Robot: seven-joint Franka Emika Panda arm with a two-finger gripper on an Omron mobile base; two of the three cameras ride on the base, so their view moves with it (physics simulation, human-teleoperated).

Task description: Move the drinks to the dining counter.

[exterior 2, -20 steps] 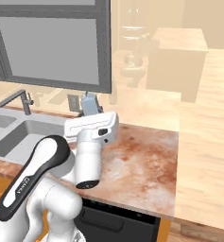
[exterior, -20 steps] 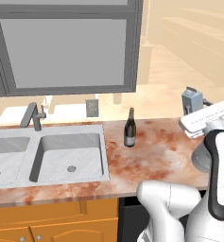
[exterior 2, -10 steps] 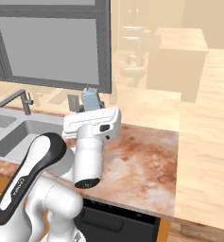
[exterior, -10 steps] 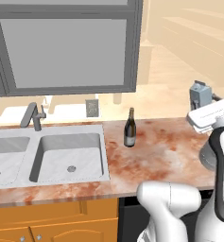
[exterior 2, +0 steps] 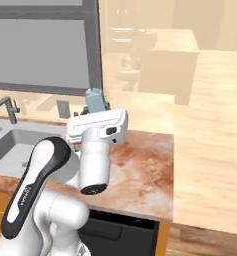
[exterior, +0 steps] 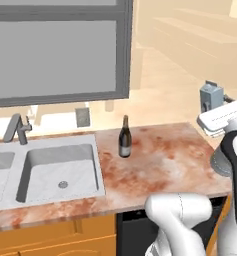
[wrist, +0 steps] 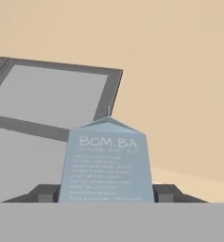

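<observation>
We hold the pale blue-grey gabled carton (wrist: 106,163) aloft
Our two-finger gripper (wrist: 106,193) clamps it on both sides; the dark wine bottle with pale label (exterior: 124,137) stands upright on the reddish marble counter (exterior: 160,165) beside the pale grey sink (exterior: 60,172).

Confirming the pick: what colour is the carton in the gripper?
Pale blue-grey carton with faint lettering, clearest in the hand view.

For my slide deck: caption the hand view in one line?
Blue-grey carton marked BOM BA held between the gripper fingers, grey-framed window behind.
</observation>
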